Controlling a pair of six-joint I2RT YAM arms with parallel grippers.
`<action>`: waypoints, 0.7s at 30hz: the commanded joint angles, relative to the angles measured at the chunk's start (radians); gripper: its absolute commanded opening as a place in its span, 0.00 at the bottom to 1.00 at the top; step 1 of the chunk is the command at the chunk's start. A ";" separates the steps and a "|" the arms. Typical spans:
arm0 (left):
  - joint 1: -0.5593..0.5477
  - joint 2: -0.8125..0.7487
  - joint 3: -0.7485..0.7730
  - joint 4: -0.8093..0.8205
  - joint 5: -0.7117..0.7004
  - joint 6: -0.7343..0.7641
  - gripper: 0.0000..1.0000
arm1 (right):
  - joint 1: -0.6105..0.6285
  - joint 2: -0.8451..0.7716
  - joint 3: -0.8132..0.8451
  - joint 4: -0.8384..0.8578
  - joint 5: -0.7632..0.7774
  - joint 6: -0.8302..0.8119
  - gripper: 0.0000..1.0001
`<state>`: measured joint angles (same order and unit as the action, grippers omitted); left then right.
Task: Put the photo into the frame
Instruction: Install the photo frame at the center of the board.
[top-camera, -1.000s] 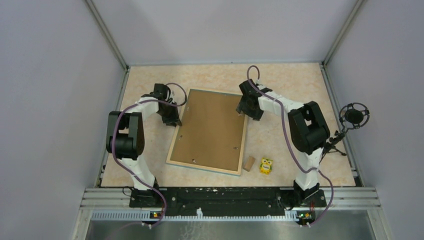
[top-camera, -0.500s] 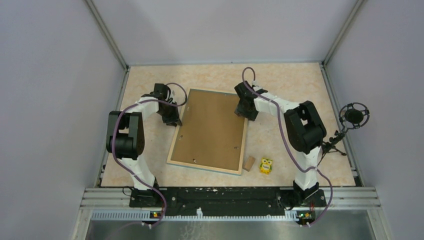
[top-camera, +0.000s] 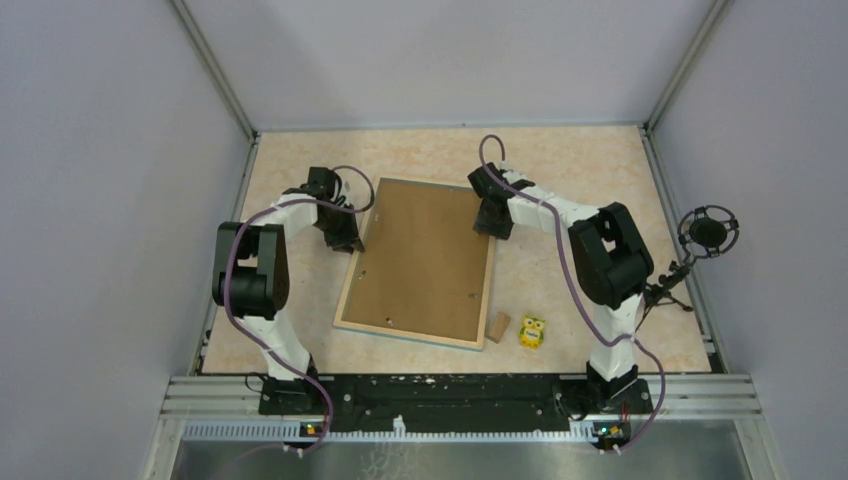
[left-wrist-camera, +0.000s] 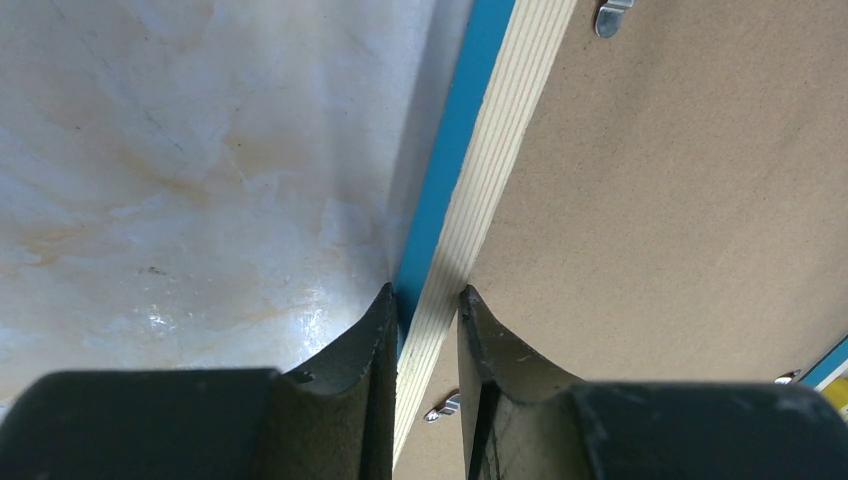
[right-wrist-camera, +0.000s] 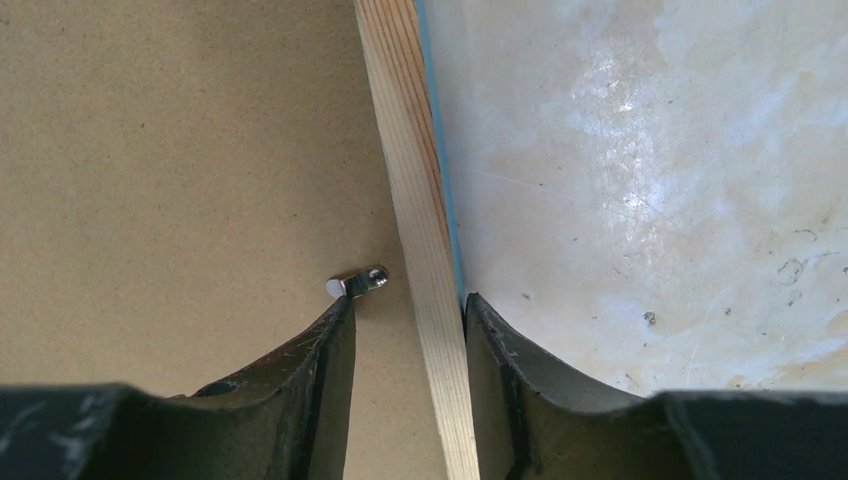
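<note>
The frame (top-camera: 350, 275) lies face down in the middle of the table, light wood rim with blue outer edges. A plain brown backing board (top-camera: 420, 260) fills its back. The photo is hidden. My left gripper (top-camera: 352, 243) is shut on the frame's left rail; in the left wrist view its fingers (left-wrist-camera: 428, 292) pinch the wood rail (left-wrist-camera: 500, 150). My right gripper (top-camera: 487, 228) stands over the frame's right rail near the far corner. In the right wrist view it (right-wrist-camera: 408, 300) straddles the rail (right-wrist-camera: 410, 180) with a gap, open, and its left fingertip touches a metal tab (right-wrist-camera: 357, 283).
A small wooden block (top-camera: 497, 327) and a yellow owl toy (top-camera: 532, 332) lie by the frame's near right corner. A microphone (top-camera: 708, 232) stands by the right wall. Metal tabs (left-wrist-camera: 612, 12) sit on the backing board. Walls enclose the table on three sides.
My right gripper has shifted a little left and away, onto the frame's right rail. The left gripper and the frame have not moved.
</note>
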<state>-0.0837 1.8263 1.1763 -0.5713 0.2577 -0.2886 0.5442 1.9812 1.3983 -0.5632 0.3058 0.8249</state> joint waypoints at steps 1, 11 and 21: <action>-0.001 0.013 -0.003 0.018 0.038 -0.026 0.26 | -0.014 0.007 -0.017 -0.026 0.023 -0.051 0.42; -0.001 0.014 -0.004 0.017 0.041 -0.025 0.24 | -0.021 -0.032 0.020 -0.039 0.028 -0.040 0.73; -0.001 0.014 -0.005 0.023 0.055 -0.025 0.23 | -0.040 0.015 0.064 -0.041 -0.022 0.064 0.68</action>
<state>-0.0837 1.8263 1.1763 -0.5713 0.2611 -0.2882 0.5152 1.9846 1.4269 -0.6209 0.2928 0.8448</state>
